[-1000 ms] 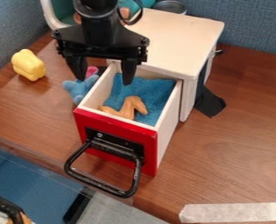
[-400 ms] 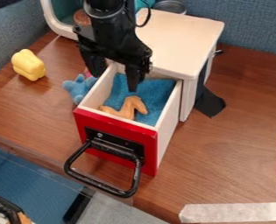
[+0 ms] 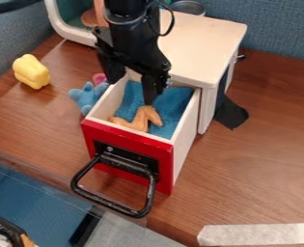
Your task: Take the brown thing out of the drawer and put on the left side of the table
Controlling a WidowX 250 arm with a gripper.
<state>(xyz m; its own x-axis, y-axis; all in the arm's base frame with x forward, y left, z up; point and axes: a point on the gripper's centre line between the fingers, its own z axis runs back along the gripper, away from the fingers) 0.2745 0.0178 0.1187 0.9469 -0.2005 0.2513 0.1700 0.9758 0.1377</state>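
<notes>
Over the back part of the pulled-out drawer (image 3: 128, 157) hangs my black gripper (image 3: 130, 90), turned at a slant and open, with nothing held. Its right fingertip comes down just behind the brown thing (image 3: 143, 119); whether they touch I cannot tell. The left fingertip is over the drawer's left wall. The brown piece, bent and light in tone, lies on a blue cloth (image 3: 173, 103) inside the drawer, near the red front. The brown wooden table (image 3: 257, 159) extends on both sides of the drawer.
Left of the drawer sit a blue plush toy (image 3: 88, 96) and, farther left, a yellow object (image 3: 31, 71). The white cabinet (image 3: 196, 41) stands behind the drawer. A black handle (image 3: 109, 198) juts forward from the red front.
The gripper has moved right and lower, over the drawer, and has turned from facing squarely to a slant. The brown thing and the drawer have stayed put.
</notes>
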